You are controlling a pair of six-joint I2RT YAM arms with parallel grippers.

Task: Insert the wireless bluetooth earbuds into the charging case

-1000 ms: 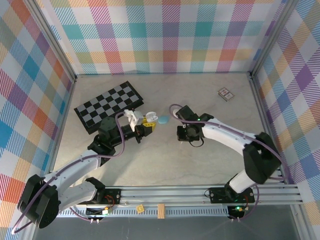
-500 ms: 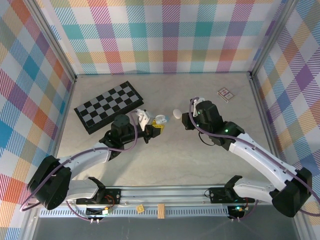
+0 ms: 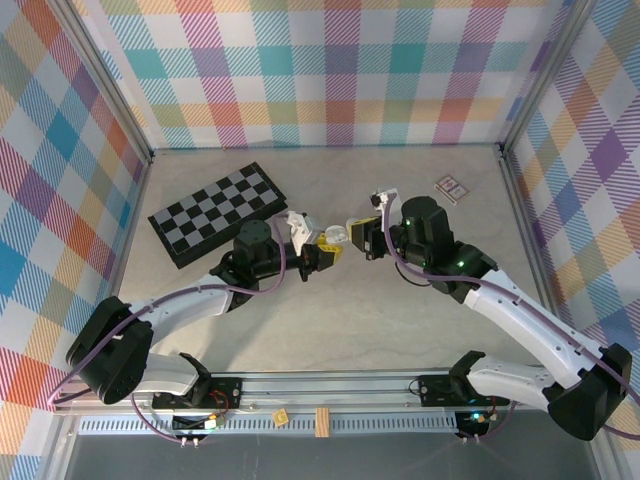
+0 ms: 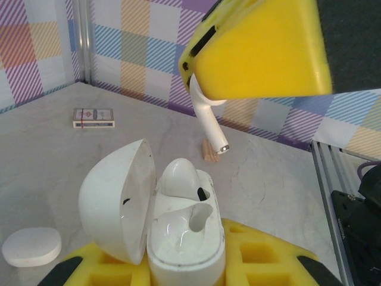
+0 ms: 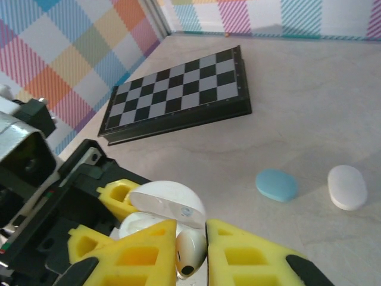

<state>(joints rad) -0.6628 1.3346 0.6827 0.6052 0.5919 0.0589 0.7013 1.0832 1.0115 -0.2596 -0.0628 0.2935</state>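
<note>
Moved in, right hand (image 5: 191,241) pinches earbud (image 4: 208,121) just above case (image 4: 158,217) clamped in left hand (image 4: 183,267).

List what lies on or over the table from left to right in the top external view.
First the chessboard → left gripper, holding the open charging case → right gripper, holding an earbud → small card box.

The white-shelled left arm (image 3: 190,300) and its twin, the right arm (image 3: 520,310), have black joints, with a thin purple cable (image 3: 395,262) looping along each. The chunky yellow fingers (image 5: 250,250) have square pockets and are perhaps foam. A small green light (image 3: 458,265) glows on the right arm.
</note>
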